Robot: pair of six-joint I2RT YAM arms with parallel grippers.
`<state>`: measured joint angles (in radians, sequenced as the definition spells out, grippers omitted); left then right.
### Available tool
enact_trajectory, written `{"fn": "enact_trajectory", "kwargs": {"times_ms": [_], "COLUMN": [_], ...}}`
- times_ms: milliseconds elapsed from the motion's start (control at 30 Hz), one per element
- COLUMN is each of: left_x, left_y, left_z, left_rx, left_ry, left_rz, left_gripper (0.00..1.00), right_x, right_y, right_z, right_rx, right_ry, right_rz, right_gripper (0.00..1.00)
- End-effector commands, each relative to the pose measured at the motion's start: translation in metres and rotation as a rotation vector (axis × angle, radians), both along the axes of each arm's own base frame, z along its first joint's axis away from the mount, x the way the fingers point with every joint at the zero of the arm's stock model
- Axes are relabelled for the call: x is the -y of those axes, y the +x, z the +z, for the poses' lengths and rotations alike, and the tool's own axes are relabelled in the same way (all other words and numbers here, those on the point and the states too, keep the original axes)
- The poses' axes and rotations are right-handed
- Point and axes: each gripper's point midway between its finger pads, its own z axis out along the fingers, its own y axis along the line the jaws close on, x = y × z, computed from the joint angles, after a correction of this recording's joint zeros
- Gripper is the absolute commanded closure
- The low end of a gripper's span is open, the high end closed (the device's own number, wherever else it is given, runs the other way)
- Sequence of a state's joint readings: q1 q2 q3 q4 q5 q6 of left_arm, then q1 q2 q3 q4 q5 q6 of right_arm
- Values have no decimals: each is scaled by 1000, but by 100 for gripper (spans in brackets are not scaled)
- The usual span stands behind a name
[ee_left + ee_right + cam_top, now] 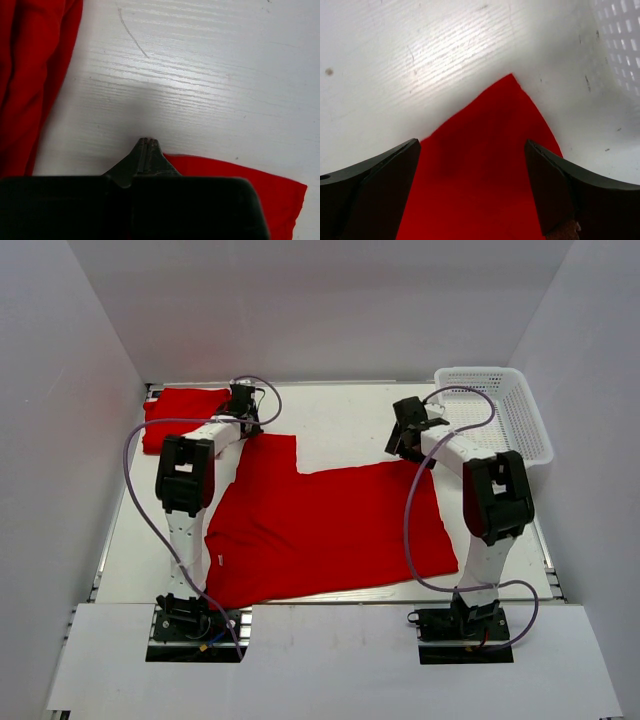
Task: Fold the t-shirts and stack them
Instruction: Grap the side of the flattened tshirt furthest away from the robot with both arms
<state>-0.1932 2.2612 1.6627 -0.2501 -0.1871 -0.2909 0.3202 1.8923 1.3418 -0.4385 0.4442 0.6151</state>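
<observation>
My right gripper (471, 145) gapes over the shirt (330, 525) corner by the counter's far edge, ready to pinch; left gripper (145, 141) is clenched.

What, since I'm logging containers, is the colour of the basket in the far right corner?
White; the basket shows best in the top external view.

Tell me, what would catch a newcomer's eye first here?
The big red t-shirt lies spread flat across the middle of the white table, between the two arms. Next come a folded red shirt in the far left corner and a white basket at the far right. The right pincer hangs open over a corner of the big red t-shirt.
</observation>
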Motion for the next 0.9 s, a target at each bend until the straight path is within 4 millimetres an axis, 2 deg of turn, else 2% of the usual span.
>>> {"fn": "enact_trajectory", "kwargs": {"times_ms": [0, 200, 233, 267, 500, 533, 567, 667, 800, 867], "left_x": [5, 9, 9, 9, 8, 8, 7, 8, 8, 8], "left_y": [-18, -20, -23, -21, -20, -20, -22, -23, -23, -23], "left_z": [8, 8, 4, 5, 10, 10, 7, 7, 5, 8], "left_rx": [-30, -26, -35, -26, -16, -16, -25, -26, -25, -15], "left_ry": [-18, -28, -27, -29, -23, -23, -22, -18, -12, -13], "left_rz": [-39, -78, -78, -78, -72, -72, -72, -83, -102, -102], "left_gripper": [100, 100, 100, 100, 100, 100, 100, 100, 100, 100], "right_x": [10, 13, 12, 12, 15, 16, 16, 16, 16, 15], "right_y": [25, 36, 41, 40, 36, 35, 32, 27, 23, 23], "right_z": [10, -4, 0, -8, -20, -22, -25, -36, -46, -49], "right_rx": [80, 78, 92, 75, 43, 38, 26, -3, -38, -39], "right_ry": [-37, -57, -49, -57, -65, -71, -76, -78, -87, -76], "right_rz": [-113, -166, -170, -173, -204, -201, -198, -186, -165, -178], "right_gripper": [10, 10, 11, 11, 14, 19, 19, 31, 35, 42]}}
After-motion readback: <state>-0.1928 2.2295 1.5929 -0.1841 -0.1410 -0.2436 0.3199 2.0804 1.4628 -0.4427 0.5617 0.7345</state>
